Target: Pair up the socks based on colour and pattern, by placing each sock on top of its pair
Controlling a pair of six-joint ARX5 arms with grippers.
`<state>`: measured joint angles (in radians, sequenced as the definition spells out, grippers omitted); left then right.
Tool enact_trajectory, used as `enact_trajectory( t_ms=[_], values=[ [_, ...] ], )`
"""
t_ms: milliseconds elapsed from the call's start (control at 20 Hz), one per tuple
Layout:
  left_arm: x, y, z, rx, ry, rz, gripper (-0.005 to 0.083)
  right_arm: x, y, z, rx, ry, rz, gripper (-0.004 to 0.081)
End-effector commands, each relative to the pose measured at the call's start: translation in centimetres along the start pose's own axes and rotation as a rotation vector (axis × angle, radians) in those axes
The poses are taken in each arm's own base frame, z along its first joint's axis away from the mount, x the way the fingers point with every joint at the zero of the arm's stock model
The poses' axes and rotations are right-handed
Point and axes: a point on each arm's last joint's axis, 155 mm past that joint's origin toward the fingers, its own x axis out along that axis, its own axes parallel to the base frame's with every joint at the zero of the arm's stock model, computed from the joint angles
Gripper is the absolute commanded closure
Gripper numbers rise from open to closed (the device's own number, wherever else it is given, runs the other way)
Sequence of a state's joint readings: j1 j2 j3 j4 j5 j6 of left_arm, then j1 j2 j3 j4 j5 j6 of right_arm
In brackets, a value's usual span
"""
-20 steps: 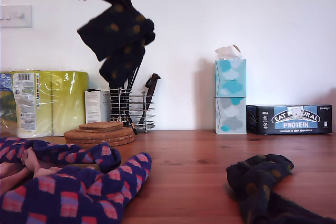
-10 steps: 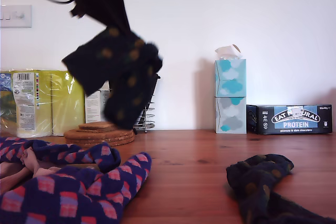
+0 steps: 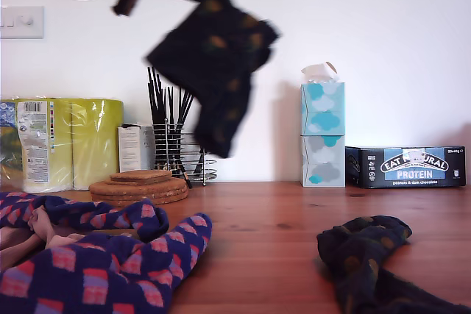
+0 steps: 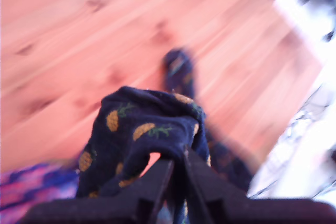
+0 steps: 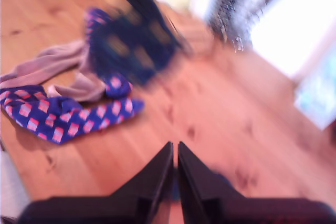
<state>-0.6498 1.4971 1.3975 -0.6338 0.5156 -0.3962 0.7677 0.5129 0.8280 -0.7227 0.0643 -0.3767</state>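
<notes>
Dark pineapple-print sock (image 4: 142, 140) is pinched tight in my first gripper (image 4: 177, 169), dangling high over the wooden surface (image 3: 280, 218) and swinging hard enough to blur. Its match (image 3: 364, 255) lies crumpled at the exterior view's right. My second gripper (image 5: 175, 156) has its fingers closed on nothing. Risk: with that swing, a release could land it off its mate, or back toward the navy patterned socks (image 3: 110, 270).

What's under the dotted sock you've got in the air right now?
Under the hanging dark sock, shut in my first gripper, the first wrist view shows bare wooden table and a blurred dark shape, perhaps its mate. What lies behind the hanging fabric is covered.
</notes>
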Motion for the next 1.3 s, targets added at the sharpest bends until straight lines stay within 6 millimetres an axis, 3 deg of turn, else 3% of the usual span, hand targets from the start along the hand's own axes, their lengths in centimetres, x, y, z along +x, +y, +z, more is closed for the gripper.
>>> enact_trajectory(
  t_ms=[0,100,300,400,500,650,800,1250],
  values=[
    [0.7,-1.0,0.1,-0.068,-0.017,-0.033,0.0794,1.2,0.3,0.5,-0.038,-0.001,0.019,0.0652],
    [1.0,-2.7,0.9,-0.102,-0.05,-0.078,0.0787,2.6,0.4,0.4,0.136,0.027,0.027,0.0522],
    [1.1,-5.4,2.1,-0.148,-0.089,-0.173,0.0787,5.9,1.4,-1.6,0.559,0.165,0.046,0.0338],
    [0.9,-6.4,2.2,-0.15,-0.085,-0.219,0.0787,6.9,1.3,-1.4,0.639,0.164,0.06,0.0335],
    [0.9,-6.7,2.1,-0.153,-0.078,-0.233,0.0787,7.3,1.6,0.2,0.712,0.109,0.13,0.0335],
    [0.7,-7.1,2.2,-0.151,-0.076,-0.255,0.0787,7.3,0.2,1.2,0.782,0.051,0.16,0.0335],
    [0.3,-8.3,2.7,-0.15,-0.087,-0.31,0.0787,7.5,-1.0,0.9,0.861,0.042,0.197,0.0335],
    [-0.4,-10.0,3.6,-0.166,-0.104,-0.392,0.0787,8.5,-0.4,3.2,0.902,-0.033,0.424,0.0336]
  ],
)
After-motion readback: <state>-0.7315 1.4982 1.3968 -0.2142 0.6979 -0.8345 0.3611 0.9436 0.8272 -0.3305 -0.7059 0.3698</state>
